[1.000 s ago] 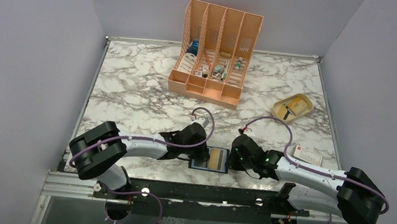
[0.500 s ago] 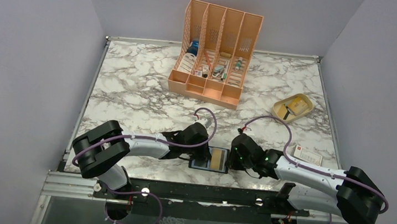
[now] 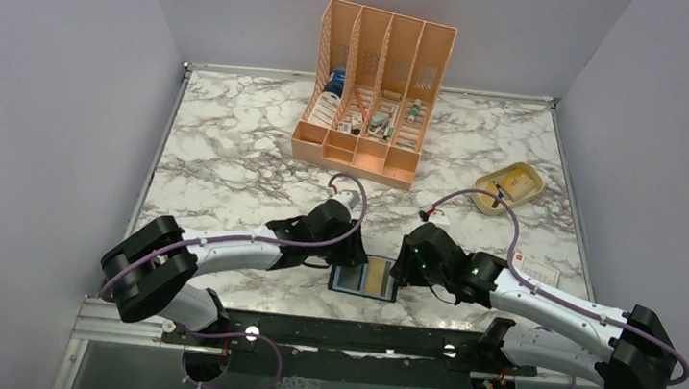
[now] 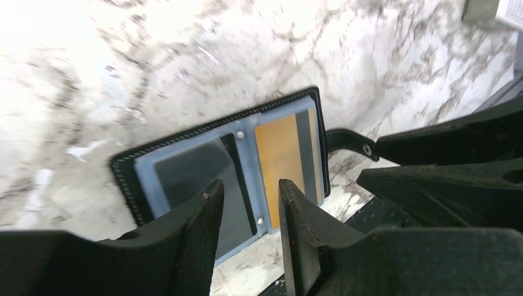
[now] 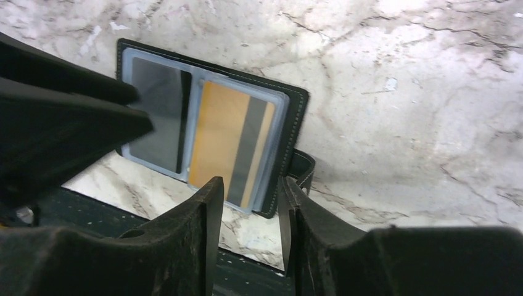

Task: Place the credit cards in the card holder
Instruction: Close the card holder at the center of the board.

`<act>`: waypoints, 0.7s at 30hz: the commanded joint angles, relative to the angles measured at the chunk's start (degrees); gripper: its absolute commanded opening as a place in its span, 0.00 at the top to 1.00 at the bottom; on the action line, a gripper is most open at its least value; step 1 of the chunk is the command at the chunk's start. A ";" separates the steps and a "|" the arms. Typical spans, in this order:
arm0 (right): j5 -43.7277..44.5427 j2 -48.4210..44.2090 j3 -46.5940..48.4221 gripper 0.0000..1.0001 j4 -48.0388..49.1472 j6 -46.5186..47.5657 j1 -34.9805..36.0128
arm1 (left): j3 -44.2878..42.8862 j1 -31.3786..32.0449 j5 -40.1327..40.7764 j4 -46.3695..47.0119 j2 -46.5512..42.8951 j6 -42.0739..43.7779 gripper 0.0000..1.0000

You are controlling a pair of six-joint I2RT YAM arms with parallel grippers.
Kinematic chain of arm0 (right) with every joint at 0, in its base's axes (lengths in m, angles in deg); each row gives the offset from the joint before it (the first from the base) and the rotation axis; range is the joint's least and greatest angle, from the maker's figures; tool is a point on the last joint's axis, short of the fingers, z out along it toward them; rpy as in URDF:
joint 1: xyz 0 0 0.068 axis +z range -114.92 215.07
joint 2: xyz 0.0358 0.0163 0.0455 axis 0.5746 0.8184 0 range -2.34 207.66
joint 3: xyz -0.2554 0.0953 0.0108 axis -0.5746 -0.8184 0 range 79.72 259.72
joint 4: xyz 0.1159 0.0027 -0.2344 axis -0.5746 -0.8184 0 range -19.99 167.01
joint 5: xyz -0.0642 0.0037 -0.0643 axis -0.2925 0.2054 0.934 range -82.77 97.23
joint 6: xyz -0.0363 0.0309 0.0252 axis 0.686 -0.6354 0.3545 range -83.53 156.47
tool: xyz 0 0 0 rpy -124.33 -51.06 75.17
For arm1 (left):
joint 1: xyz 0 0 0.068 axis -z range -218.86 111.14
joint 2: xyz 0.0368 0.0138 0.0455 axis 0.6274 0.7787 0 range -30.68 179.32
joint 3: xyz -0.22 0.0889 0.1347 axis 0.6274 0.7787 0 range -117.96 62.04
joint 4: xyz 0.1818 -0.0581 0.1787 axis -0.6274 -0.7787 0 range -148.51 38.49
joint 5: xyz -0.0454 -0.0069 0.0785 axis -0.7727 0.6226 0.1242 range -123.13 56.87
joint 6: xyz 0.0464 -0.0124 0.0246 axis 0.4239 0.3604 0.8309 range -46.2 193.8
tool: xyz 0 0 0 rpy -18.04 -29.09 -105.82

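Black fingers of the left tool [image 4: 250,191] stand apart with only air between them, and the card holder [image 4: 247,154] shows through the gap. The right tool [image 5: 250,185] is likewise parted and grips nothing; the same holder lies beyond its tips. As far as the wrist views show, neither tool touches the holder. From above, the left tool is at the holder's left end and the right tool at its right end.

The card holder lies spread open and flat on the marble worktop [image 3: 230,144], close to the near edge, between the two arms. Its black stitched cover frames two clear pockets side by side. The pocket nearer the right arm holds a yellow card [image 4: 280,154] with a dark stripe along its length. The pocket nearer the left arm shows a dark sheet, probably a dark card [image 4: 185,176], though the left wrist picture is too blurred to be sure. A black snap tab [image 5: 302,166] sticks out from the holder's right end.

Further right, well apart from the holder, a whitish box [image 3: 534,269] with a red mark lies flat on the worktop beside the right arm. Beyond it sits a beige dish [image 3: 535,179] with small items inside. An orange organizer [image 3: 354,155] stands at the far middle of the worktop, its contents too small to name.
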 commanded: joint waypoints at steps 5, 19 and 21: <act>4.36 0.55 1.75 0.59 -7.18 -0.56 0.06 | 2.13 -7.38 1.80 -7.18 -8.38 5.07 0.50; 6.88 -0.97 3.83 0.56 -12.50 -1.45 0.10 | 9.95 -12.51 -9.37 2.06 -6.63 1.27 0.42; 7.15 -0.59 3.87 0.55 -13.14 -1.98 0.11 | 10.36 -12.46 -10.02 3.08 -6.18 0.74 0.42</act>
